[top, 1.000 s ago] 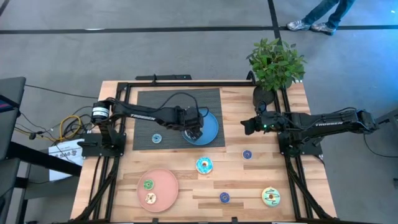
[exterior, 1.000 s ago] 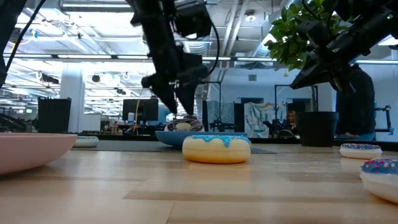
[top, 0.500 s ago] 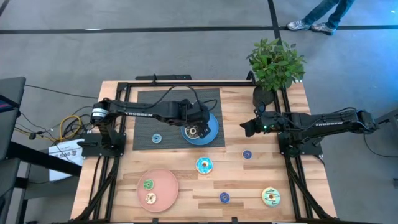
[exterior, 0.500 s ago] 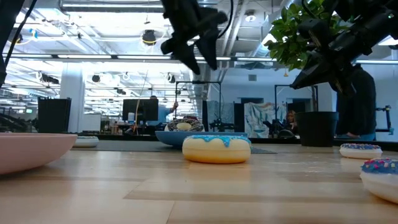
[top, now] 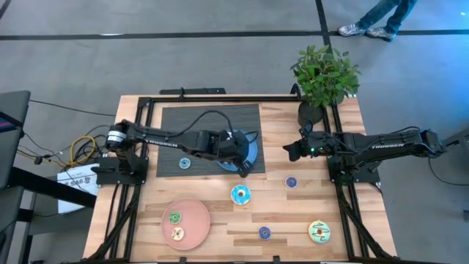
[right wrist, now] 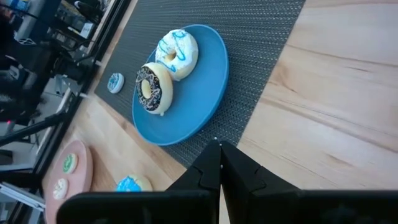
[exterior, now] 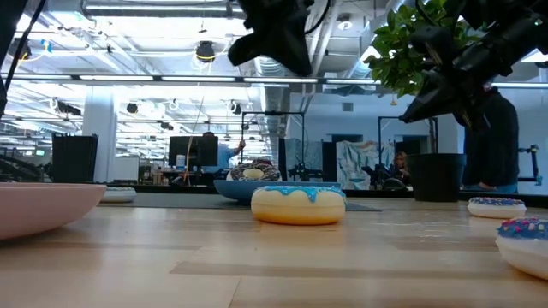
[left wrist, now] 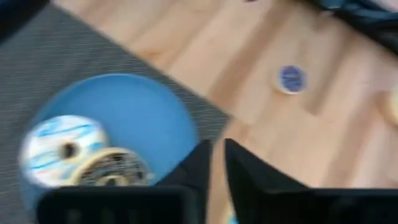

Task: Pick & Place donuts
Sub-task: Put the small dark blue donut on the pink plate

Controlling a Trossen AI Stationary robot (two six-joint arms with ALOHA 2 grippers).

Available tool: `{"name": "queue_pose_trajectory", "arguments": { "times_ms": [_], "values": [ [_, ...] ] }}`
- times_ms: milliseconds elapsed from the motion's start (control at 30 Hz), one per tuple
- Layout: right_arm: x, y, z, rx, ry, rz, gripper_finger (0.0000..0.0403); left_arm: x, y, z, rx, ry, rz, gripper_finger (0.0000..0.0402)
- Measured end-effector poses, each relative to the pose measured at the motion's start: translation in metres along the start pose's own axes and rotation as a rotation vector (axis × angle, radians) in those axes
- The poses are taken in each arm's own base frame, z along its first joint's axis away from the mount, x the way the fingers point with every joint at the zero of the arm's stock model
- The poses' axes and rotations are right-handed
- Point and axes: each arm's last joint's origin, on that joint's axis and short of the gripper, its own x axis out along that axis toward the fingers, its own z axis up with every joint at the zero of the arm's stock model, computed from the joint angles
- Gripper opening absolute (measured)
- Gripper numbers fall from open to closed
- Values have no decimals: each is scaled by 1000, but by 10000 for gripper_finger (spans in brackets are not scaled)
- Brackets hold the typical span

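Wooden surface (top: 308,209) seen from above, with the blue plate (top: 253,150) as landmark. The plate lies on a dark mat (top: 172,121), its rim reaching the mat's edge toward the bare wood. Two donuts lie on it, touching: a white donut with blue stripes (right wrist: 177,53) and a brown-cream donut (right wrist: 149,87). The left gripper (top: 243,169) hangs above the plate's near rim, raised well clear of the surface in the low view; its fingers (left wrist: 199,165) are almost closed, with a thin gap, and hold nothing. The right gripper (top: 291,149) waits beyond the plate's right side, over bare wood, fingers (right wrist: 211,165) pressed together and empty. A blue-iced donut (top: 240,194) lies just in front of the plate, on open wood. A tiny blue donut (top: 291,182) lies to the plate's right, another small blue donut (top: 264,232) and a yellow-green donut (top: 319,232) farther forward, well apart. A tiny teal donut (top: 185,163) rests on the mat left of the plate. The pink plate (top: 192,213), forward and left, carries a green donut (top: 174,217) and a cream donut (top: 177,234).
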Motion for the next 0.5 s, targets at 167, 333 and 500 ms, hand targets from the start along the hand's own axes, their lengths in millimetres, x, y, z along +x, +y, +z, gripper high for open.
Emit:
{"name": "queue_pose_trajectory", "arguments": {
  "times_ms": [167,333,500],
  "values": [
    [0,0,0,-56,0,-3,0,-6,-21,-8,31,-2,-125,6],
    [-1,7,-2,-174,2,60,0,-9,-33,-18,215,7,-152,1],
    [-5,20,-7,-233,-20,175,0,-5,-26,-22,290,36,-145,0]
  ]
}}
